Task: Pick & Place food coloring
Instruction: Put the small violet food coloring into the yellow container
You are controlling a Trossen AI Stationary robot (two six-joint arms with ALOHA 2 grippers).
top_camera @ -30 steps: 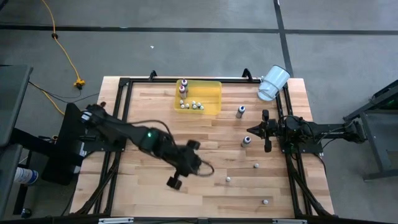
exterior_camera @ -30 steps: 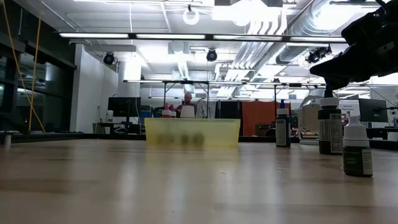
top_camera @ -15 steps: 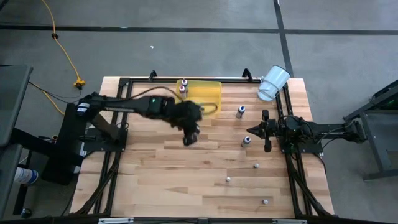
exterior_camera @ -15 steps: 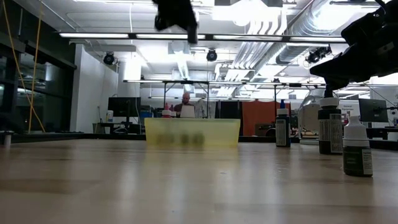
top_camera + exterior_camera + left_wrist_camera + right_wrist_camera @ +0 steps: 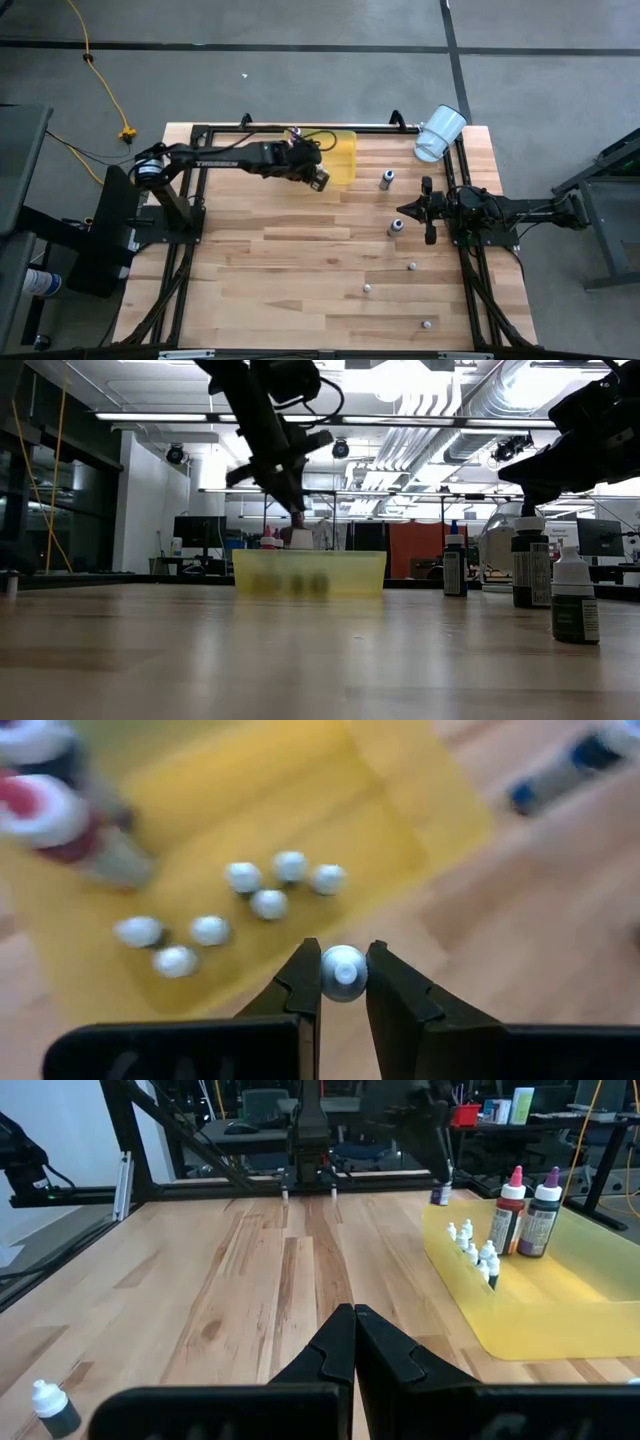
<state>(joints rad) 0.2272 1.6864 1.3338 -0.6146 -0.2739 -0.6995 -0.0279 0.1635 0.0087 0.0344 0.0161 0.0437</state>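
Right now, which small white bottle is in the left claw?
The one pinched between the left claw fingers, over the yellow tray's edge; the other seven sit inside the tray.

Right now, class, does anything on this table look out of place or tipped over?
Yes: the white cup lies on its side at the table's far right corner. Nothing looks spilled. The left gripper holds a small bottle over the yellow tray.

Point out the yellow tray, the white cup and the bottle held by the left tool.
yellow tray [image 5: 343, 160], high view, bare floor near its right wall.
white cup [image 5: 440, 132], high view, its side.
held bottle [image 5: 343, 971], left wrist view, its cap.
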